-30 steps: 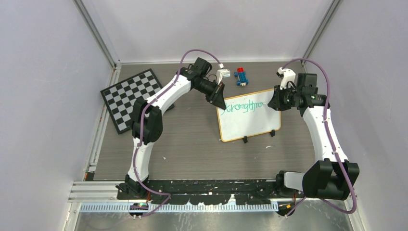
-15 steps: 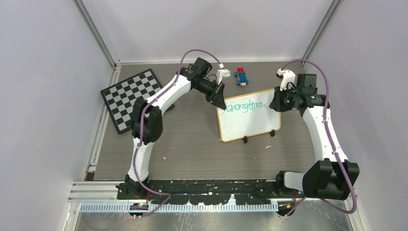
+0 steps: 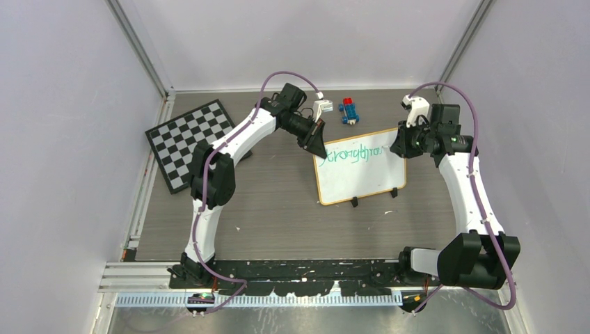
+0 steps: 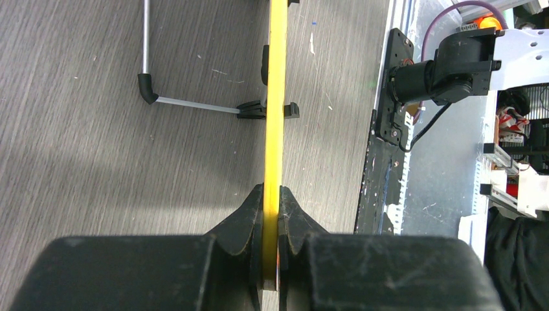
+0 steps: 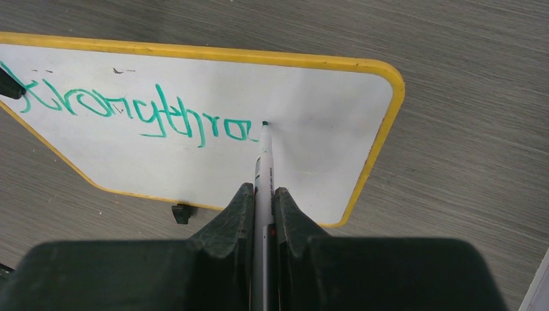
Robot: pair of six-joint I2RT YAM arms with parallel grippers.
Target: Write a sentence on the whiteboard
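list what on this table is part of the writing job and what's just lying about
In use: whiteboard; green writing on it; marker; left fingers clamped on the whiteboard's edge; right fingers holding the marker.
Lying about: checkerboard; toy blocks.

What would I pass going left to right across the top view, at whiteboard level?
checkerboard → left gripper → whiteboard → right gripper, holding a marker
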